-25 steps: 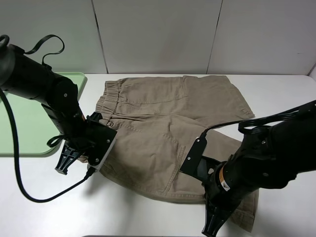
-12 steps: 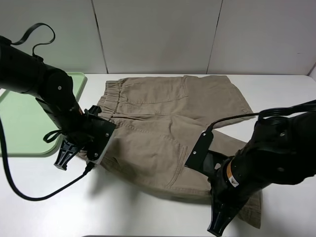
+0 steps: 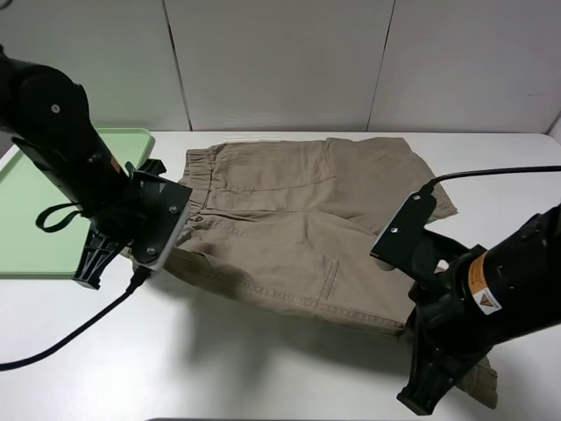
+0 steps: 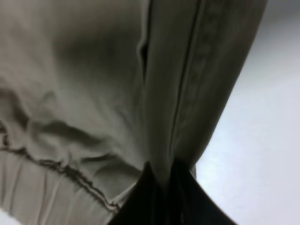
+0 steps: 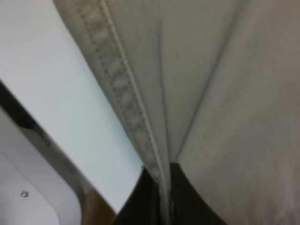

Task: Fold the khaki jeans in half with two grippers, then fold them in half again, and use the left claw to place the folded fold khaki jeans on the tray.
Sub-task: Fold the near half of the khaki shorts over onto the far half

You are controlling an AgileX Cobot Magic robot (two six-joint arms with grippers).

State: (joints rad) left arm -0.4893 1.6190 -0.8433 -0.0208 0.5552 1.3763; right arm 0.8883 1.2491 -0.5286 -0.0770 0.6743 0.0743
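Exterior high view: the khaki jeans lie across the middle of the white desk, waistband toward the tray, close to its rim but apart from it. The far edge of the cloth rests flat. The near edge hangs raised between the two arms and throws a shadow on the desk. Bare desk lies in front of the jeans and to their far right, and the tray surface that shows carries nothing. The left hand sits at the raised waistband-side corner and the right hand at the raised near edge partway along the leg; the fingertips are hidden under the black bodies here. Left wrist view: the left hand is pressed together on a fold of the jeans, its dark fingers pinching beside a stitched seam. The gathered waistband shows to one side, white desk beyond the cloth edge. Right wrist view: the right hand is likewise pressed together, pinching the jeans at a stitched edge that runs away from the fingers, with pale desk beside the cloth.
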